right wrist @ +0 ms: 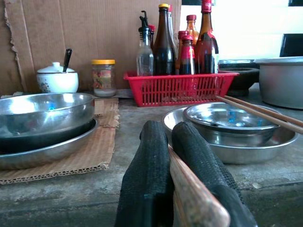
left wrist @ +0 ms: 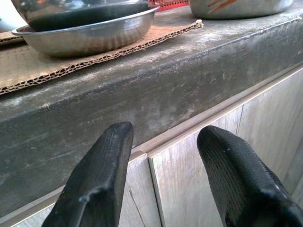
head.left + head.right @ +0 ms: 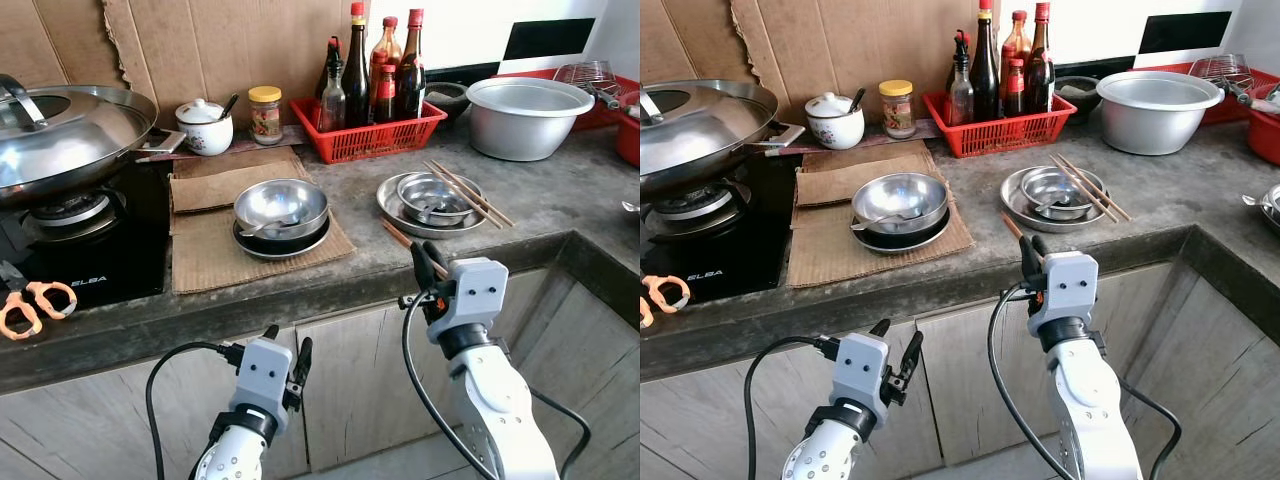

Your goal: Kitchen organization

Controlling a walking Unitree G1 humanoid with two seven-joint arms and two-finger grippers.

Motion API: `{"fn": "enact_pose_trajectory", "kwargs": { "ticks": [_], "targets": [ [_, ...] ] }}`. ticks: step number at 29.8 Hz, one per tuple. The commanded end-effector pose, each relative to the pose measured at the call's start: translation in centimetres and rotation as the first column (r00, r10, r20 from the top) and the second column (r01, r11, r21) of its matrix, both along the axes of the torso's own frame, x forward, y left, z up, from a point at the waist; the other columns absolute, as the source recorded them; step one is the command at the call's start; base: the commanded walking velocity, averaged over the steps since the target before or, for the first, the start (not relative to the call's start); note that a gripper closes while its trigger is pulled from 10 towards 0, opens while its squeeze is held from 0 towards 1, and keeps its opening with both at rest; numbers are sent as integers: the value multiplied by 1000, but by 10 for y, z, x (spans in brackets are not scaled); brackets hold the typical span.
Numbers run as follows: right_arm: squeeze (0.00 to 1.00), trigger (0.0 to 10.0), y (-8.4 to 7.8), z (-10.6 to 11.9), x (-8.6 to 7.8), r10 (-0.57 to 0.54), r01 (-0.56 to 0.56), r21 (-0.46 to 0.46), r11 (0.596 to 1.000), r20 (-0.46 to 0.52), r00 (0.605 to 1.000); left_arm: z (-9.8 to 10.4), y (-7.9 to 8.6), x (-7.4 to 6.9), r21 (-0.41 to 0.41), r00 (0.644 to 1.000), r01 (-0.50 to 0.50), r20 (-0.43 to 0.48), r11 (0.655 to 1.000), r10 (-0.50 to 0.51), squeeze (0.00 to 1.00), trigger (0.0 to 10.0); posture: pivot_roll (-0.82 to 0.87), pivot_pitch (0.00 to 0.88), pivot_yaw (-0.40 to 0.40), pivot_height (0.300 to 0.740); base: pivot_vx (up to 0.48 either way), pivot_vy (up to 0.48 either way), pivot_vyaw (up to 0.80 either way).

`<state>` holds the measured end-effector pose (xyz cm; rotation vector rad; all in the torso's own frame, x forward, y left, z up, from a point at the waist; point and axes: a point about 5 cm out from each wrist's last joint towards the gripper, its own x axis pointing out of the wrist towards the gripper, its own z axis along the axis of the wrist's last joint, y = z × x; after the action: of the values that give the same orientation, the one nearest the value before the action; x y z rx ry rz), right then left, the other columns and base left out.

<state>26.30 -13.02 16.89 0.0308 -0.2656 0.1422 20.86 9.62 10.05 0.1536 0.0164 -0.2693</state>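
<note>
Right pincer [image 3: 430, 262] raised, clamped — left pincer [image 3: 286, 352] low, spread.

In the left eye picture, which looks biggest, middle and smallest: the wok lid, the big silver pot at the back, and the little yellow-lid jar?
1. Wok lid, biggest, though part of it is cut off at the picture's edge.
2. Silver pot, middle. It sits about as far back as the jar.
3. Yellow-lid jar, clearly smallest.

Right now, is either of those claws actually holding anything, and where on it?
Yes. The right claw pinches a pair of wooden chopsticks near their front ends, at the counter edge. The left claw is open below the counter, holding nothing.
</note>
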Motion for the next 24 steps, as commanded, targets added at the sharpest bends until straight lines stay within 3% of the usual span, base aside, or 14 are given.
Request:
{"fn": "enact_pose_trajectory", "kwargs": {
  "ticks": [1,24],
  "targets": [
    [0,0,1,5,-2,8,-8,6,1000,15,1000,0,0,0,4,1000,5,1,1000,-5,0,10000,38,0,12,740,-270,0,0],
    [0,0,0,1,-3,-6,6,2,1000,-13,1000,-1,-1,-4,7,1000,16,-5,1000,-16,0,10000,38,0,9,740,-332,0,0]
  ]
}}
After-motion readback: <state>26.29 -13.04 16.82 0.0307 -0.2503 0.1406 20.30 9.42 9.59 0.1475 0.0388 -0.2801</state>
